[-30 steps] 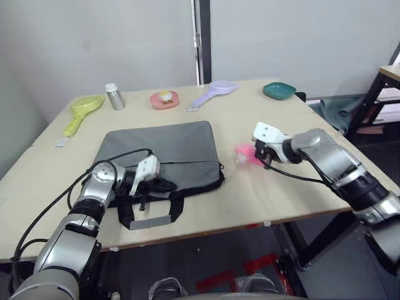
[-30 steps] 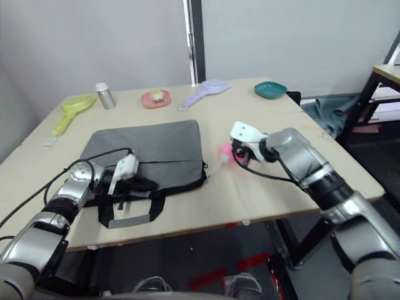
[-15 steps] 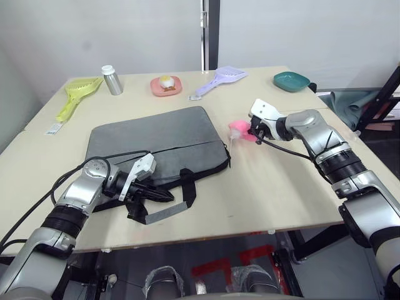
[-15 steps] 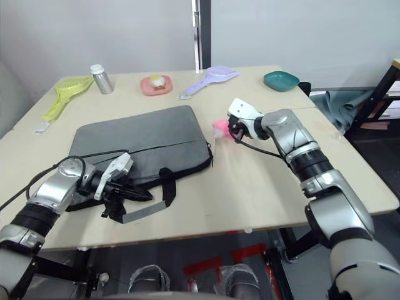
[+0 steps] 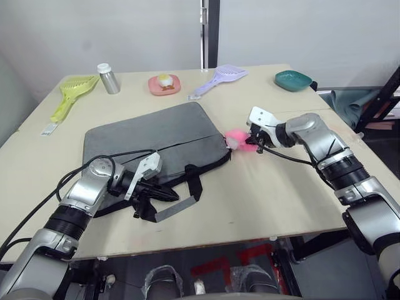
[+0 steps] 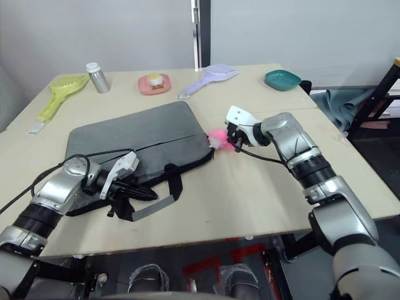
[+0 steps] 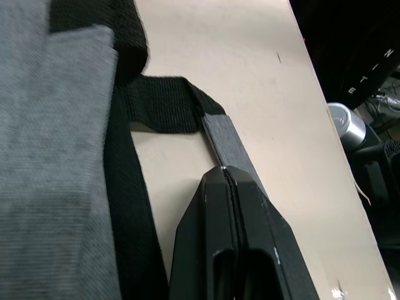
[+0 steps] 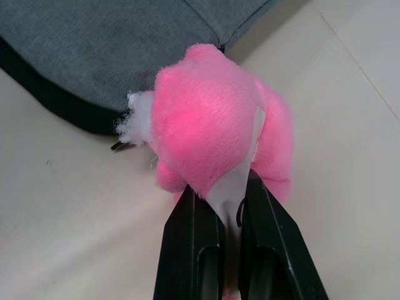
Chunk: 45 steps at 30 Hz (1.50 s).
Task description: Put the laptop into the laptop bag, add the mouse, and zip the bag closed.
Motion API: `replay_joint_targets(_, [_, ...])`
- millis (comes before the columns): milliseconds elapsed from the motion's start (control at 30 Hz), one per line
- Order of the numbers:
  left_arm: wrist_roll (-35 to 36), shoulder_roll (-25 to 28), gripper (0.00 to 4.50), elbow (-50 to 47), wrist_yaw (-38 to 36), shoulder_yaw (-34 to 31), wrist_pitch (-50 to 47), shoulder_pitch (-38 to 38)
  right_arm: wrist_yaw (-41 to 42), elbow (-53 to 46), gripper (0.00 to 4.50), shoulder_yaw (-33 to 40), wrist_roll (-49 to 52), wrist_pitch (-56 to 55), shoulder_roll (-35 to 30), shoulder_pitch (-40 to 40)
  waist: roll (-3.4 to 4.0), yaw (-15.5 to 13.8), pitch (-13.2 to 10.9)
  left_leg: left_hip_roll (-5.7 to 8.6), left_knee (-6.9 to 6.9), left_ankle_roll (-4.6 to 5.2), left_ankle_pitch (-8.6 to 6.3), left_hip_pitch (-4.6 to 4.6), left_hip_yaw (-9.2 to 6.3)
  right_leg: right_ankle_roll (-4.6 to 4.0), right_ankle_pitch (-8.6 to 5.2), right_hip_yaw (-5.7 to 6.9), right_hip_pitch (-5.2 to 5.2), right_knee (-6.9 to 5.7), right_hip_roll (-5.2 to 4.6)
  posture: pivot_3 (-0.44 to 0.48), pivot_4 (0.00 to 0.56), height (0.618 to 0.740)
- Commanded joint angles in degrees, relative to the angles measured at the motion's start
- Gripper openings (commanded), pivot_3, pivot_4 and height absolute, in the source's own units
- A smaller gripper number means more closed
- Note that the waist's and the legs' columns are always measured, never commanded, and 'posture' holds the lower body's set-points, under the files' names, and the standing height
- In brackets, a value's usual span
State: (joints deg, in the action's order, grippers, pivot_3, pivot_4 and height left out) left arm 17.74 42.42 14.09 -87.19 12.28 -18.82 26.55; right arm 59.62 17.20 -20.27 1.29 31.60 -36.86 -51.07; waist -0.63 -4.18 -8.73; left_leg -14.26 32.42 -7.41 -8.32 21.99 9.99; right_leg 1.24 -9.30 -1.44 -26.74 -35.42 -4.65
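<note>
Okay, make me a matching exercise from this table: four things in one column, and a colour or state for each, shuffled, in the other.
Things:
1. laptop bag
2. fluffy toy
3. bag handle
4. dish at the far right corner

Colour or state:
A. teal
B. pink, pinched by the right gripper
C. grey, lying flat on the table
D. next to the shut left gripper

Pairs: 1-C, 2-B, 3-D, 4-A

Bag flat on table, left tool at its near side, right tool at its right corner

The laptop bag (image 5: 153, 140) lies flat. The left tool (image 5: 167, 195) sits at its strap handle (image 5: 177, 201); the right tool (image 5: 253, 142) holds a pink fluffy toy (image 5: 237, 139) against the bag's corner.
</note>
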Motion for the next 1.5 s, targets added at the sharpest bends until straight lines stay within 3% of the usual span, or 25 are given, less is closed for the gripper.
replay_joint_targets(33, [-0.6,1.8,0.00,0.7,-0.7,-0.6,-0.5,-1.3,0.6,-3.5,0.07,2.7,0.4,0.6,-1.3,-0.2,0.00,0.2,0.0,0.00,0.03,0.00,0.00,-0.02,-0.01,0.01,0.00,-0.01,0.00,-0.07,0.00,0.000,0.150,0.740])
replay_joint_targets(200, [-0.7,4.8,0.00,0.4,-1.3,-1.4,-1.4,-1.8,2.9,-8.3,0.07,3.8,2.4,3.6,-3.4,1.6,0.00,0.5,0.0,-0.01,0.13,-0.01,0.01,-0.04,-0.08,0.03,0.02,-0.04,-0.02,-0.27,0.07,0.000,0.150,0.740])
replay_joint_targets(400, [-2.1,9.8,0.00,3.1,-1.0,-2.4,-0.8,-2.1,10.2,-20.7,0.07,6.3,9.6,10.1,-9.4,7.4,0.00,0.2,0.0,-0.03,0.16,-0.02,0.02,-0.02,-0.12,0.06,0.00,-0.05,-0.02,-0.21,0.12,0.000,0.150,0.740])
replay_joint_targets(833, [-1.8,13.1,0.00,6.4,-0.6,-5.9,-4.6,-0.2,16.3,-35.4,0.07,10.1,21.2,15.0,-18.5,15.6,0.01,-1.1,0.0,-0.04,0.42,-0.02,0.01,-0.03,-0.11,0.07,-0.01,-0.12,0.00,-0.32,0.11,0.000,0.150,0.740])
replay_joint_targets(1100, [10.7,10.7,0.00,-6.3,-3.8,-9.2,-18.4,5.4,14.8,-34.9,0.07,9.3,21.2,14.1,-19.4,16.3,-0.01,-2.0,0.0,-0.01,0.77,-0.01,0.00,0.06,-0.21,0.06,-0.01,-0.08,0.06,-0.49,0.01,0.000,0.150,0.740])
replay_joint_targets(1233, [16.5,7.9,0.00,-8.1,-1.3,-11.2,-24.6,10.6,14.6,-35.2,0.07,9.3,21.7,14.1,-19.4,16.6,-0.01,-1.7,0.0,0.01,0.78,-0.01,0.00,0.04,-0.20,0.07,-0.01,-0.10,0.05,-0.58,0.00,0.000,0.150,0.740])
replay_joint_targets(1400, [13.2,0.6,0.00,1.5,5.0,-10.4,-20.6,16.6,13.7,-34.8,0.07,8.9,21.1,13.9,-19.1,16.8,-0.01,-1.5,0.0,0.01,0.87,-0.01,0.01,0.03,-0.25,0.07,-0.01,-0.10,0.06,-0.70,0.01,0.000,0.150,0.740])
replay_joint_targets(1500, [8.8,-1.8,0.00,5.5,4.6,-7.2,-14.4,15.4,12.9,-35.0,0.07,9.0,21.2,14.2,-18.9,16.8,-0.02,-1.2,0.0,0.02,0.94,0.00,0.01,0.04,-0.23,0.07,-0.01,-0.14,0.07,-0.71,0.00,0.000,0.150,0.740])
